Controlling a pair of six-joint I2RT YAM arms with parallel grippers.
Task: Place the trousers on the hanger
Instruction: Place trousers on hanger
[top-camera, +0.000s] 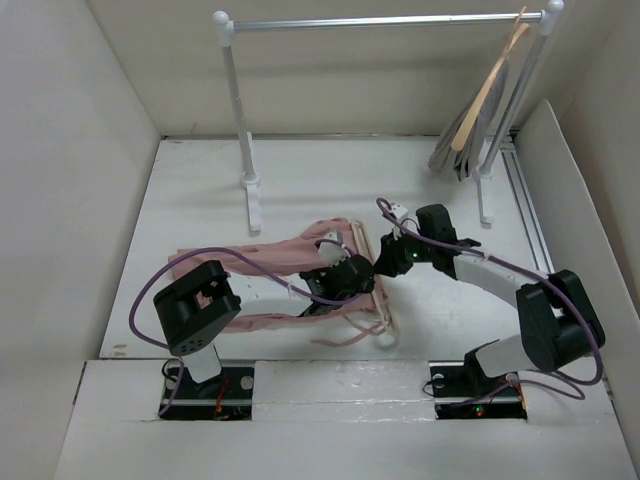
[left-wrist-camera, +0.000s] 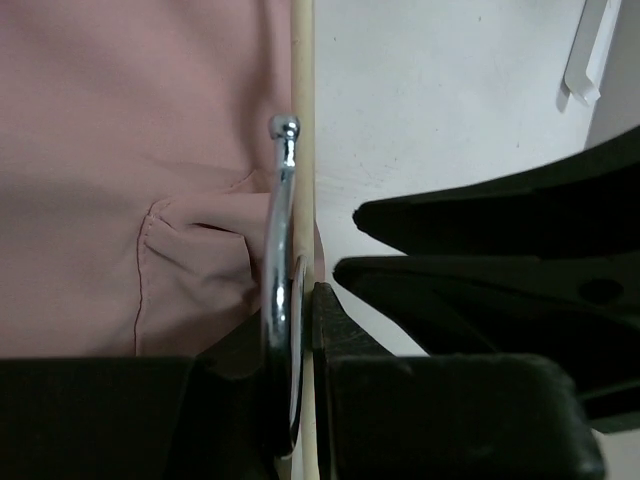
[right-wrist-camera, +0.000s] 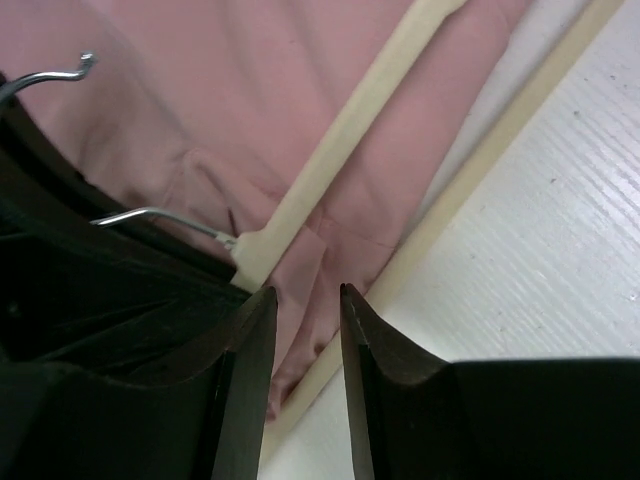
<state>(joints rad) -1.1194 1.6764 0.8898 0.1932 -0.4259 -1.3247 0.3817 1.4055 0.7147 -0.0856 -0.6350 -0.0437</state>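
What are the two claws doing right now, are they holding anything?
Left gripper: closed, holding the hanger by its metal hook.
Right gripper: slightly open, holding nothing.

Lost from above
We lose the hook (left-wrist-camera: 281, 215) of the hanger (top-camera: 384, 303) under the left hand (top-camera: 345, 272); the middle of the trousers (top-camera: 250, 262) is covered too.

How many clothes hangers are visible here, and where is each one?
2. A cream hanger lies on the table, with the pink trousers across it. A tan wooden hanger hangs at the right end of the rail, holding a grey garment. No other shows.
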